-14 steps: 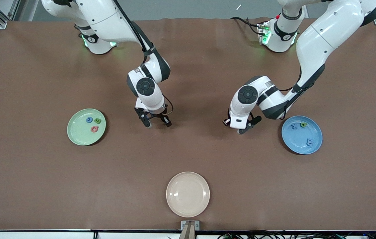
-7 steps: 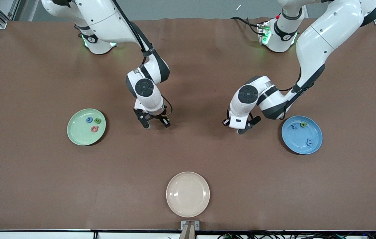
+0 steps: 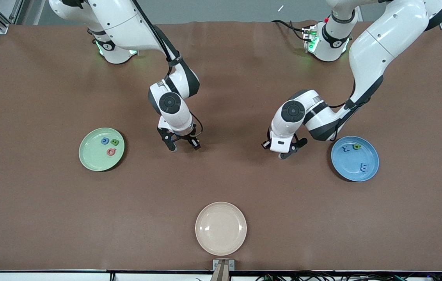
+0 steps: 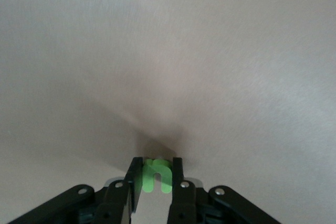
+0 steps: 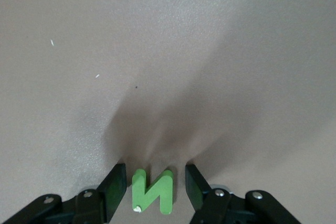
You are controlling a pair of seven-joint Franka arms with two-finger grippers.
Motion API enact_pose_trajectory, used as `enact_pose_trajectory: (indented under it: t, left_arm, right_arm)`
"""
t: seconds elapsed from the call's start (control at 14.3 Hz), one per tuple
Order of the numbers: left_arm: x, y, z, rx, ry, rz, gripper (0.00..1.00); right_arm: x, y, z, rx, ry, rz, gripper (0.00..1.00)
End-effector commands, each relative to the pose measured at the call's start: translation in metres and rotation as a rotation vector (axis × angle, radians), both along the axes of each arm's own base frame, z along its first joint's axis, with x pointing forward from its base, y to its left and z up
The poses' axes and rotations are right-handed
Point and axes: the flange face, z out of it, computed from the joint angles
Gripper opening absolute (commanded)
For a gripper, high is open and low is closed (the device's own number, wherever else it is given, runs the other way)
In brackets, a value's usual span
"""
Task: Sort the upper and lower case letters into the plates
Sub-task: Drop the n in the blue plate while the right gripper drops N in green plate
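My left gripper [image 4: 156, 163] is shut on a small green lowercase letter n [image 4: 156, 178] down at the brown table; in the front view this gripper [image 3: 284, 153] is beside the blue plate [image 3: 347, 163]. My right gripper [image 5: 155, 173] stands open around a green capital N [image 5: 153, 191], with a gap on each side; in the front view it [image 3: 184, 147] is low over mid-table. The pale green plate [image 3: 93, 157] holds a blue [image 3: 105, 141], a green [image 3: 114, 142] and a red letter [image 3: 111, 152]. The blue plate holds two blue letters [image 3: 364, 168] and a green one [image 3: 357, 146].
A cream-beige plate [image 3: 221, 228] lies near the table's front edge, nearer to the front camera than both grippers. Both arm bases stand at the table's back edge.
My left gripper's fingers have closed onto the green n. My right gripper's fingers have narrowed around the N, and that hand shifted slightly toward the pale green plate.
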Motion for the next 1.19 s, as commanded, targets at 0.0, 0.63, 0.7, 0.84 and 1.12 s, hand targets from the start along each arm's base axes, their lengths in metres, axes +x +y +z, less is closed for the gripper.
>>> enact_pose_trajectory:
  t: [0.0,0.63,0.7,0.84,1.12]
  left_arm:
    - [0.017,0.023,0.029,0.024,-0.067,-0.066,0.15]
    - [0.074,0.193,0.063,0.034,-0.048,-0.370,0.16]
    - [0.077,0.209,0.062,0.034,-0.045,-0.390,0.16]
    - [0.081,0.245,0.058,0.026,-0.037,-0.425,0.16]
    - [0.085,0.297,0.048,0.030,-0.020,-0.508,0.16]
  right_arm:
    - [-0.005,0.007,-0.017,-0.006,0.018,0.001,0.47]
    - [0.026,-0.035,0.018,-0.026,0.074,0.011,0.00]
    - [0.035,-0.053,0.028,-0.030,0.099,0.038,0.00]
    - [0.058,-0.099,0.049,-0.026,0.123,0.073,0.00]
    - [0.093,-0.200,0.088,0.008,0.143,0.165,0.00]
